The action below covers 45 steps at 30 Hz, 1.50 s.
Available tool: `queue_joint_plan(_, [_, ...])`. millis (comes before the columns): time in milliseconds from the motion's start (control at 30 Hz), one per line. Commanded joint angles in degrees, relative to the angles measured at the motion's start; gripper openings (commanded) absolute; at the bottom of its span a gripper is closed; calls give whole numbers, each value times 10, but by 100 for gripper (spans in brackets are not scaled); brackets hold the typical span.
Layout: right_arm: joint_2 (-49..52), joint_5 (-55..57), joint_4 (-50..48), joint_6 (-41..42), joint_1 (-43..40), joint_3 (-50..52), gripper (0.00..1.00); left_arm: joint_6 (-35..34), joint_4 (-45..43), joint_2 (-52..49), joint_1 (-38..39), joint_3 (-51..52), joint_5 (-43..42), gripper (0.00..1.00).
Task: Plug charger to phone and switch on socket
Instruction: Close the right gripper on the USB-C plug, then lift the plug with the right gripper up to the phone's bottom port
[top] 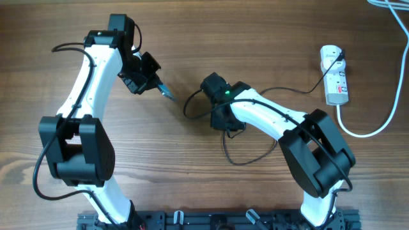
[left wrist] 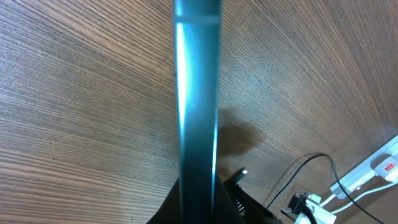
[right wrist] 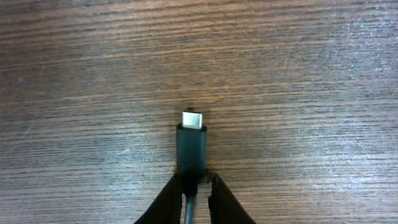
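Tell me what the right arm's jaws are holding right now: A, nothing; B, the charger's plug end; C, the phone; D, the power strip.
A: in the right wrist view the charger plug sits not yet gripped between the right jaws, its metal tip sticking out ahead of them.

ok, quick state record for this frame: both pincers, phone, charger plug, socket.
left pincer: shut on the phone, which is edge-on to the wrist camera
right pincer: part open around the charger, just behind its plug tip
plug to phone: apart, not inserted
socket: far right in the overhead view, charger cable leading to it
switch state: too small to tell
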State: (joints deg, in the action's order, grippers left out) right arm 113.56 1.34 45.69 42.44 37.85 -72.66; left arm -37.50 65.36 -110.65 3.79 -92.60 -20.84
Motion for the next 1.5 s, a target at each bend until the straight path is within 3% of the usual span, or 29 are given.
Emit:
queue_joint_plan(0, [14,1,4,12,2,11,18,10,-2,18,-1,-9,-1,4])
queue_joint_plan(667, [14,1,-2,11,2,11,15,11,-1,18,-1,-9,-1,4])
queue_joint_plan(833, [14,1,-2,11,2,11,8,10,-1,18,-1,-9,-1,4])
queue_joint_plan(1167, [13,-10,1,-7,2,4,4,11,-2,18,0,-9,-6,4])
queue_joint_plan(1367, [-18,-67,21,-37,2,-13,4,137,-35,18,0,-9,-172,4])
queue_joint_plan(1467, [-58,-85,35,-53,2,-13,4,166,-57,18,0,-9,-236,4])
